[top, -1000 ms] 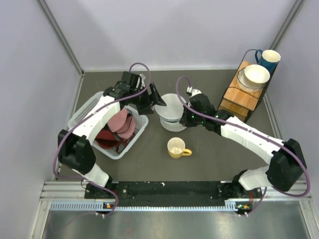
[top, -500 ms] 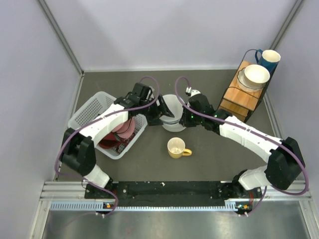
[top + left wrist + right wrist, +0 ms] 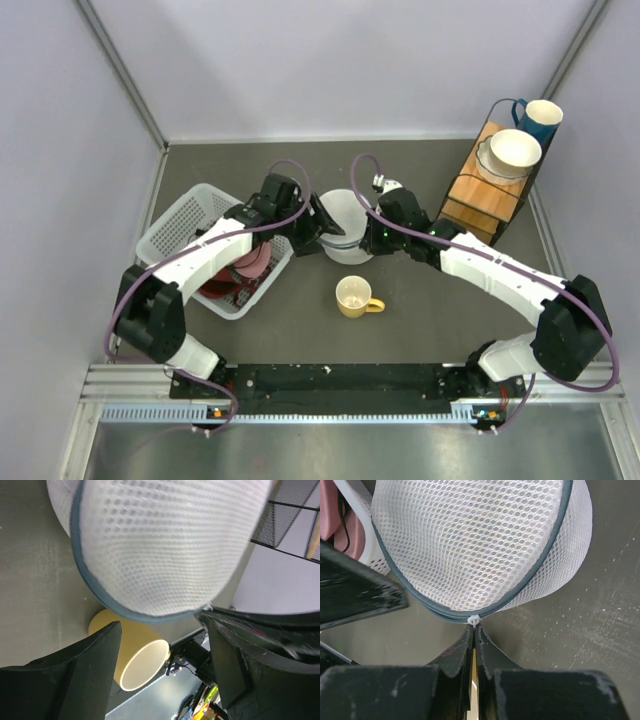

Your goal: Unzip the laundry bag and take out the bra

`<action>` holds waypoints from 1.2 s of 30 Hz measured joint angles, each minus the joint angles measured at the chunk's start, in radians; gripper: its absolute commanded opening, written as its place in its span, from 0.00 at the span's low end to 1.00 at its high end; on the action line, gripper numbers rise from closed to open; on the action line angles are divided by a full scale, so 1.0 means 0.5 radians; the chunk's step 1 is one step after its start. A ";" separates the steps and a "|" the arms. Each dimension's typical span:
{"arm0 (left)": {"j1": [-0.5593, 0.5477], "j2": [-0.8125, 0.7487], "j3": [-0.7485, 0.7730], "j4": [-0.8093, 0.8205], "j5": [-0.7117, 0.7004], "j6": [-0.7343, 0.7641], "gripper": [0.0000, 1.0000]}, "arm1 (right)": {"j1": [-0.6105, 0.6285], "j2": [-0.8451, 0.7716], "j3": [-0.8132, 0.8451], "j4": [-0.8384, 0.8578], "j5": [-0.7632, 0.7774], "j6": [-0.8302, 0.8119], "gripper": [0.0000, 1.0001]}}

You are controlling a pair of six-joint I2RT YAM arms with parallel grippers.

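So the laundry bag (image 3: 343,224) is held up over the worktop (image 3: 430,310) dead centre of the top view, just above the yellow mug (image 3: 355,296), and the right gripper (image 3: 474,630) has its jaws clenched on the little white zipper pull (image 3: 474,620) while the left gripper (image 3: 162,627) has its jaws released, spread wide beside the mesh.

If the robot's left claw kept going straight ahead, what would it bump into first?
The laundry bag, most likely. The left gripper is open, and the white mesh sits right ahead of it. The yellow mug looks off to the side of that line.
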 measured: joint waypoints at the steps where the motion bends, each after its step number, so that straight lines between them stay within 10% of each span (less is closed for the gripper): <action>1: 0.000 0.040 0.000 0.006 0.002 -0.001 0.75 | 0.000 0.000 -0.001 0.000 0.000 0.000 0.00; 4: 0.000 0.129 0.000 0.025 0.005 -0.009 0.72 | 0.000 0.000 -0.002 0.000 -0.001 0.000 0.00; 6: -0.004 0.170 0.004 0.040 0.005 -0.016 0.47 | 0.000 0.000 -0.002 0.000 -0.002 0.000 0.00; 8: -0.008 0.231 0.020 0.043 0.002 -0.027 0.00 | 0.000 0.000 -0.002 0.000 -0.005 0.000 0.00; 22: 0.217 0.950 1.064 -0.413 0.525 0.471 0.00 | -0.015 -0.214 -0.170 0.115 0.031 -0.047 0.00; 29: 0.256 1.315 1.604 -0.644 0.373 0.661 0.81 | 0.134 -0.048 -0.041 0.042 -0.002 0.002 0.00; 36: 0.341 0.880 1.204 -0.616 0.190 0.672 0.84 | 0.152 0.052 0.050 0.017 -0.014 0.039 0.00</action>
